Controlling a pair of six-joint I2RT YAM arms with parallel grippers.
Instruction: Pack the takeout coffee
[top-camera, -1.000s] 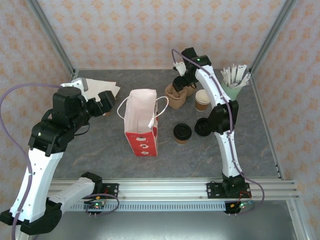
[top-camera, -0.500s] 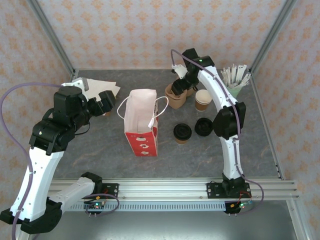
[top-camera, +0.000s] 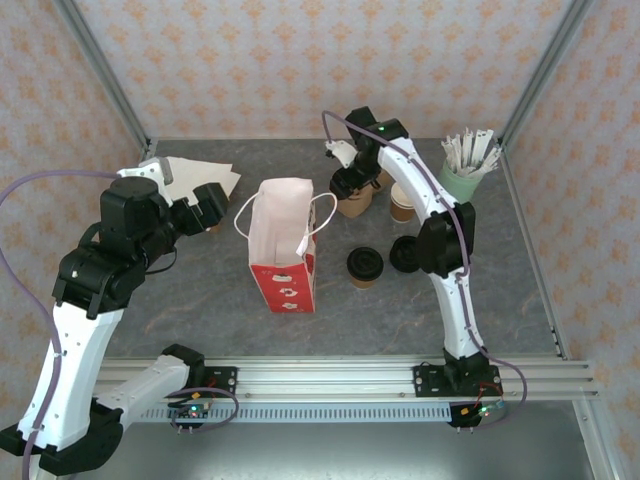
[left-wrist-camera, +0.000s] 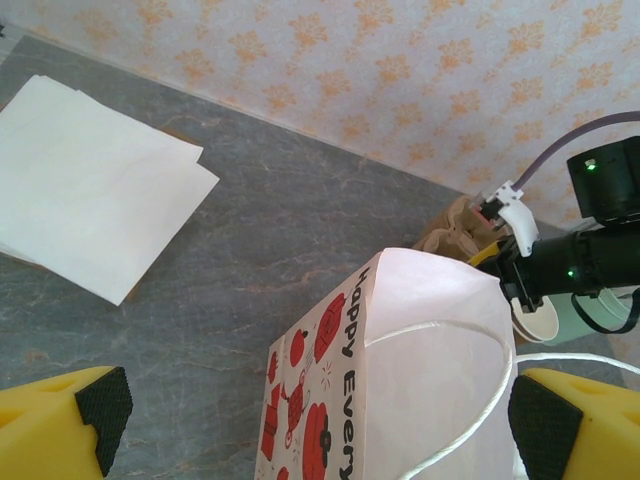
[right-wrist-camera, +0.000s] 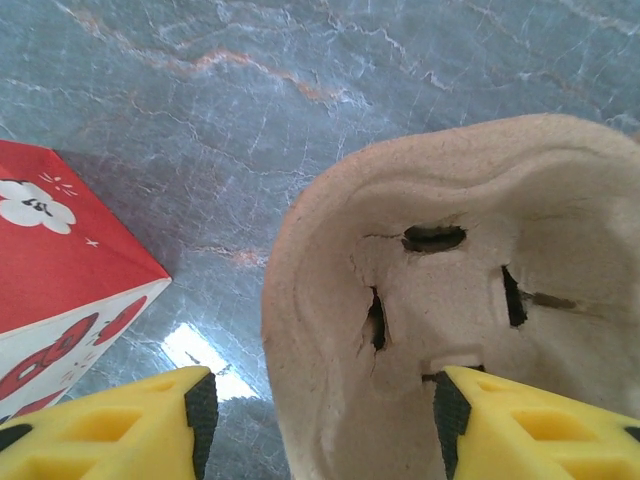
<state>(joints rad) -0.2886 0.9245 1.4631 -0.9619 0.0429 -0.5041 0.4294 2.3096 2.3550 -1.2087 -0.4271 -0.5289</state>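
The takeout coffee (top-camera: 365, 266), a brown paper cup with a black lid, stands on the table right of the red-and-white paper bag (top-camera: 285, 240). My right gripper (top-camera: 348, 185) is at the back over the brown pulp cup carrier (top-camera: 355, 203). In the right wrist view its jaws (right-wrist-camera: 320, 410) are open and straddle the left wall of the carrier (right-wrist-camera: 460, 300), one finger outside and one inside a well. My left gripper (top-camera: 213, 203) hangs open left of the bag.
An unlidded paper cup (top-camera: 403, 200) and a loose black lid (top-camera: 405, 254) sit right of the carrier. A mint-green cup of white stirrers (top-camera: 465, 175) stands at the back right corner. White napkins (top-camera: 205, 178) lie at the back left.
My right gripper has shifted left along the carrier to its left wall, and its jaws have narrowed. The left arm has barely moved.
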